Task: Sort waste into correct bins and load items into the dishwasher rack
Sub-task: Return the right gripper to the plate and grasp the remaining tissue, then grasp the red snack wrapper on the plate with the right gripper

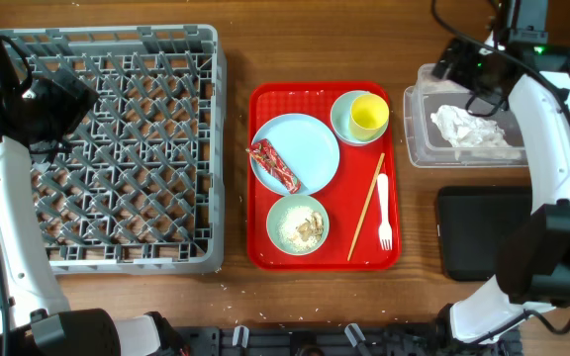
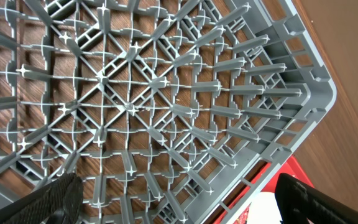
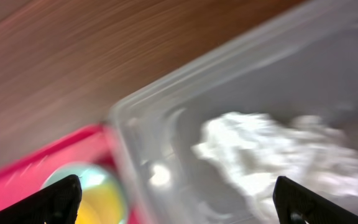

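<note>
The crumpled white napkin [image 1: 473, 128] lies in the clear tub [image 1: 416, 148]; it also shows in the right wrist view [image 3: 260, 149]. My right gripper [image 3: 176, 208] is open and empty above the tub. On the red tray [image 1: 261, 252] are the blue-green plate [image 1: 310, 143] with the red wrapper [image 1: 274, 166], a bowl with food scraps [image 1: 298, 226], the yellow cup [image 1: 368, 117] in another bowl [image 1: 341, 119], chopsticks [image 1: 366, 206] and a white fork [image 1: 384, 213]. My left gripper [image 2: 179, 202] is open and empty over the grey rack [image 1: 127, 148].
The black tray [image 1: 478, 232] lies at the right front, below the clear tub. The right arm [image 1: 562, 158] reaches over both bins. The rack [image 2: 166, 99] fills the left wrist view.
</note>
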